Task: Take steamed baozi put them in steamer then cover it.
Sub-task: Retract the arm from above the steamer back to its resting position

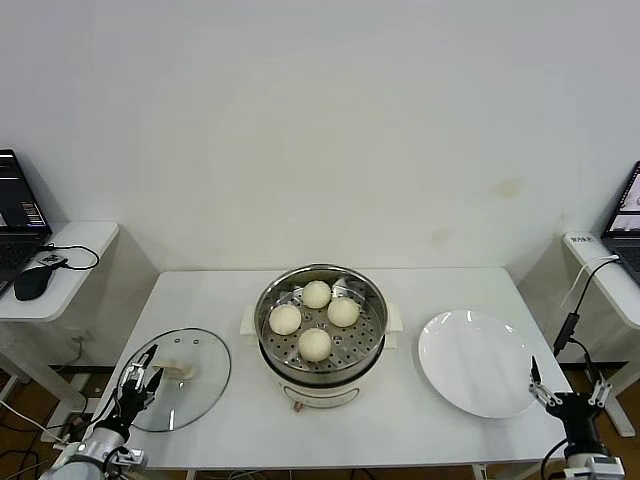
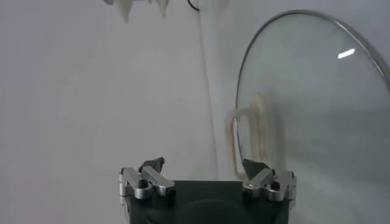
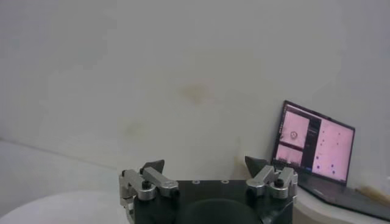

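Four steamed baozi (image 1: 315, 320) lie in the shiny steamer (image 1: 271, 300) on its cream pot base at the table's middle. The glass cover (image 1: 205, 375) lies flat on the table at the front left, its cream handle (image 1: 180, 371) facing up. My left gripper (image 1: 140, 377) hangs open at the cover's near left rim, holding nothing; in the left wrist view the gripper (image 2: 204, 164) faces the cover (image 2: 317, 115) and its handle (image 2: 247, 137). My right gripper (image 1: 570, 395) stands open at the table's front right corner, empty, and the right wrist view shows its tips (image 3: 207, 163) apart.
A flat white plate (image 1: 478, 362) lies bare right of the steamer. A side table with a laptop (image 1: 18, 215) and a mouse (image 1: 32, 282) stands at the left. Another laptop (image 3: 314, 143) sits on a side table at the right, with cables hanging down.
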Controlling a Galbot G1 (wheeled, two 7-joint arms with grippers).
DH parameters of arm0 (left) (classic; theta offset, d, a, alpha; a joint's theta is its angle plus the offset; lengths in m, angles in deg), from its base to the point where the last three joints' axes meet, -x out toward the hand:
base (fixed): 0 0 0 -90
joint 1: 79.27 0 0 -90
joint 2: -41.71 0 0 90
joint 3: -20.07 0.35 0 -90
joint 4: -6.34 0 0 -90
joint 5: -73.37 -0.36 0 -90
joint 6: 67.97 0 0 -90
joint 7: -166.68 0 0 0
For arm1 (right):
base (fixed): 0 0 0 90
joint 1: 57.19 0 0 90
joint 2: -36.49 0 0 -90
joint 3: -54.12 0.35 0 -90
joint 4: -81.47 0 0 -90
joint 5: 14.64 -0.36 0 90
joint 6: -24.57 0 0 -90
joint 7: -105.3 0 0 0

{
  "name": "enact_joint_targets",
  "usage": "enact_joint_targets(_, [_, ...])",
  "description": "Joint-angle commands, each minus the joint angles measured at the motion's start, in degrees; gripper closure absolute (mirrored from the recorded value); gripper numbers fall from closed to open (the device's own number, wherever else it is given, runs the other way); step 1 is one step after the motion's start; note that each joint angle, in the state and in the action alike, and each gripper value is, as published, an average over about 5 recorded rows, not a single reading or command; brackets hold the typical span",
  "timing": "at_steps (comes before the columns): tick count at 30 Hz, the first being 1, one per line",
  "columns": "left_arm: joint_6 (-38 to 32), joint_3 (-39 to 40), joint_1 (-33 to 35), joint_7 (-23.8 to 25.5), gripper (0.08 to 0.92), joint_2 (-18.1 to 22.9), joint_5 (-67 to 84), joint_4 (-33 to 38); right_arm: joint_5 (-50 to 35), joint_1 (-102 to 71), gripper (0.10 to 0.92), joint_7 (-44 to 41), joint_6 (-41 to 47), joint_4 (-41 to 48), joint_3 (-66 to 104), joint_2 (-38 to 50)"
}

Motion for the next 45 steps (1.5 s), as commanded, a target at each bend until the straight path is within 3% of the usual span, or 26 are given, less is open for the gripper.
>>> enact_joint_targets(1, [-0.32, 2.51, -6.06, -0.19, 0.177, -0.33, -1.62, -4.51, 0.74, -0.60, 0.203, -0.02, -0.52, 0.24, 0.67, -0.66])
enact_joint_targets(15, [-0.70, 3.55, -8.70, -0.01, 0.194, -0.20, -0.96, -7.41, 2.09, -0.55, 0.202, -0.04, -1.10, 0.94, 0.02, -1.15])
enact_joint_targets(32, [-3.14, 3.16, -8.35, -1.88, 0.666, -0.13, 0.94, -8.15, 3.08, -0.74, 0.203, 0.00, -1.56, 0.89, -1.31, -1.44])
enact_joint_targets(38, [-1.40, 0.54, -4.17, -3.15, 0.831, -0.10, 3.03, -1.40, 3.45, -0.94, 0.203, 0.03, -1.85, 0.67, -1.90, -1.09])
enact_joint_targets(45, [8.70, -4.78, 6.84, 0.30, 0.861, 1.19, 10.25, 14.67, 4.45, -0.75, 0.202, 0.27, -2.52, 0.59, -3.32, -0.34])
